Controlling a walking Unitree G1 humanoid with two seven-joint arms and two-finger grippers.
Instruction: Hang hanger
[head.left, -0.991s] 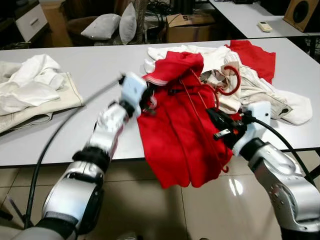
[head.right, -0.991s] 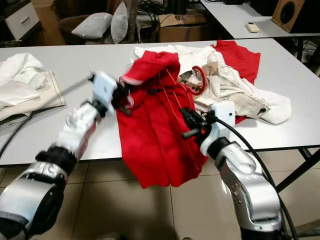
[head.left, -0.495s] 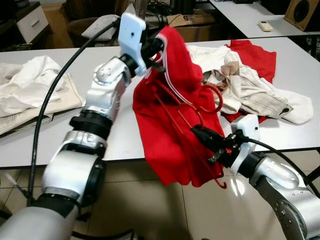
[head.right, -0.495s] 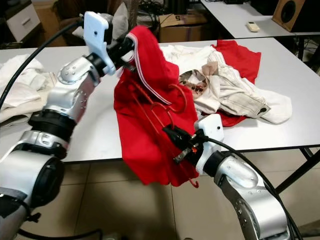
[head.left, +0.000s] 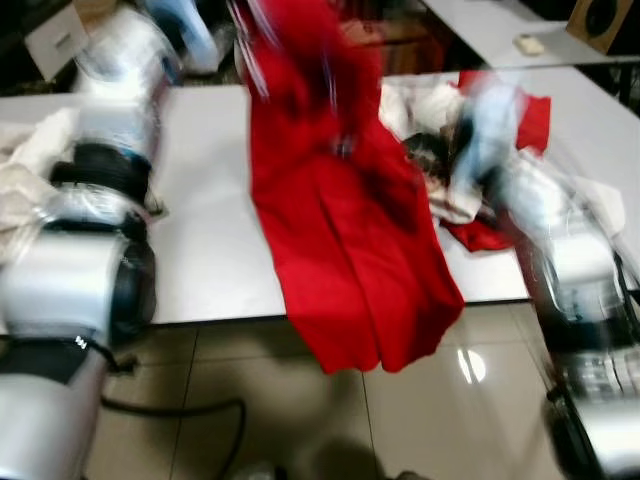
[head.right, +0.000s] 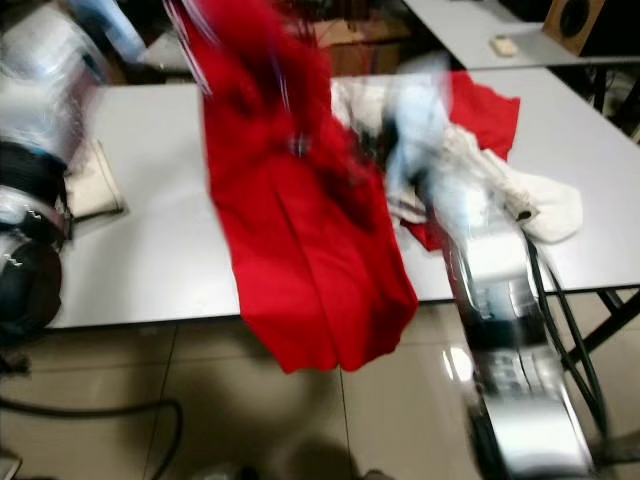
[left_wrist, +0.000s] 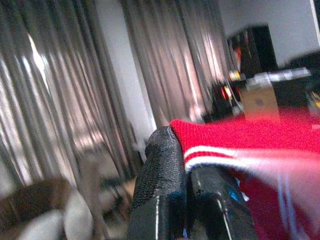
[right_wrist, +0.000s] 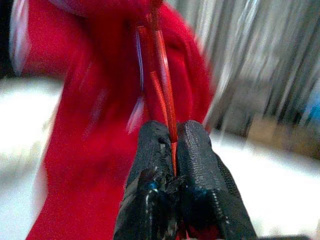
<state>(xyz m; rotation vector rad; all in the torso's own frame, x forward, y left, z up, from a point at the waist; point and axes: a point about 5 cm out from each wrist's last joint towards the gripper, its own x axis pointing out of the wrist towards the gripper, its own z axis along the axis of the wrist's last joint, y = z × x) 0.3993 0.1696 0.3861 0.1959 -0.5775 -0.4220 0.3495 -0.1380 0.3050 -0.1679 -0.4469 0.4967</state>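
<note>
Hanger (right_wrist: 162, 75) wire sits clamped in right hand (right_wrist: 173, 150); left hand (left_wrist: 186, 170) pinches red garment (head.left: 345, 220).

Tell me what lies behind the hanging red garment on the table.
Behind the red garment lies a pile of white and red clothes on the white table. The garment hides part of the pile, and blur hides detail.

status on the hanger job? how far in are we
Done: the red garment is lifted, hanging over the white table edge. In hand: the left gripper pinches its striped hem; the right gripper is clamped on the red hanger wire. Left: actual hanging; no rail is visible, and the head views are motion-blurred.
</note>
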